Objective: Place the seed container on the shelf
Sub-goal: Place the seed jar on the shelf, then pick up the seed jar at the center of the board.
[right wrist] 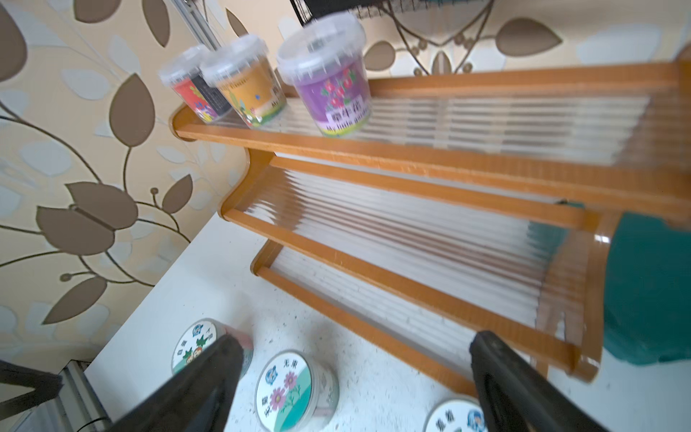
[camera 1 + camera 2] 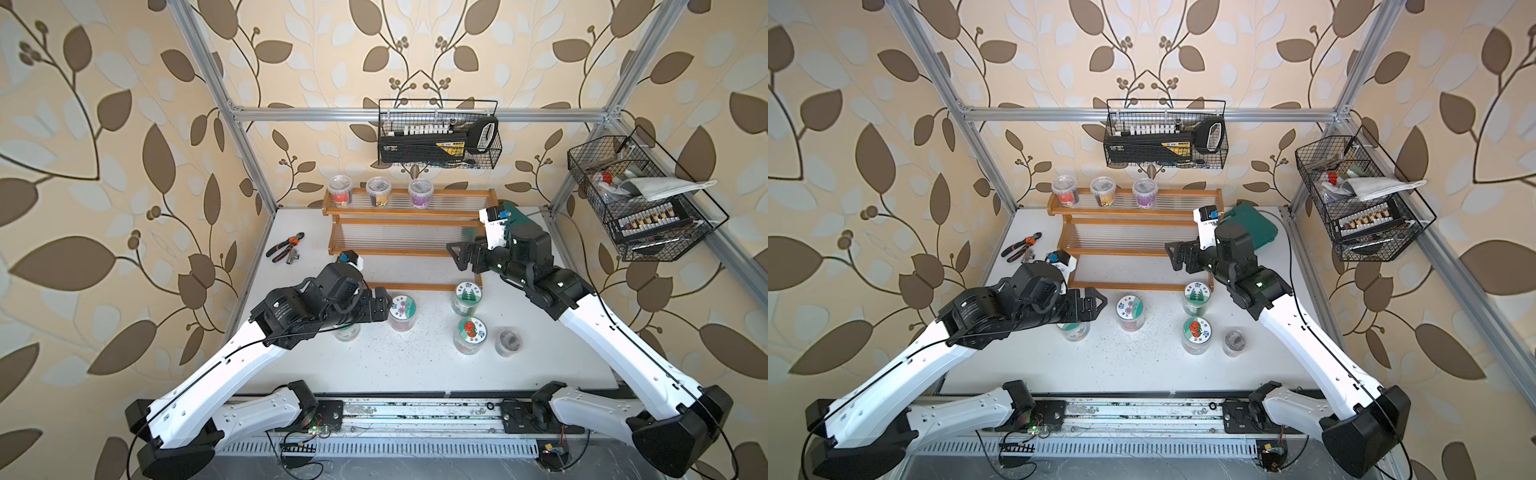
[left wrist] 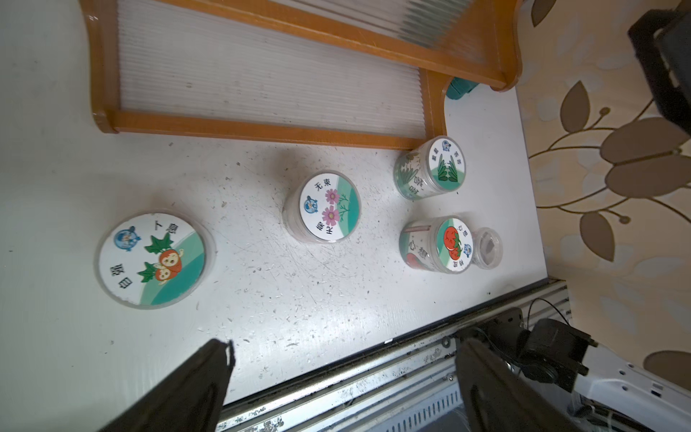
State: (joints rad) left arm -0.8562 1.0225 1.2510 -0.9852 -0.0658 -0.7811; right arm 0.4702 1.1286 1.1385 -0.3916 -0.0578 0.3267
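The shelf (image 2: 407, 214) (image 2: 1133, 214) stands at the back of the table; its top tier carries three lidded cups: red (image 2: 340, 192), brown (image 2: 377, 192) and purple (image 2: 420, 193) (image 1: 332, 82). In front of it stand seed containers with picture lids: flower (image 2: 402, 312) (image 3: 323, 211), grass (image 2: 467, 296), tomato (image 2: 471, 332), and a radish one (image 3: 153, 260) half hidden under my left arm. My left gripper (image 2: 384, 303) (image 3: 344, 359) is open and empty, just left of the flower jar. My right gripper (image 2: 454, 251) (image 1: 355, 355) hovers open and empty over the shelf's right part.
Pliers (image 2: 286, 247) and a metal fitting (image 2: 293, 258) lie at the back left. A green box (image 2: 1254, 224) sits behind the right arm. A small clear jar (image 2: 509, 340) stands beside the tomato jar. Black wire baskets (image 2: 440, 133) (image 2: 640, 199) hang on the frame.
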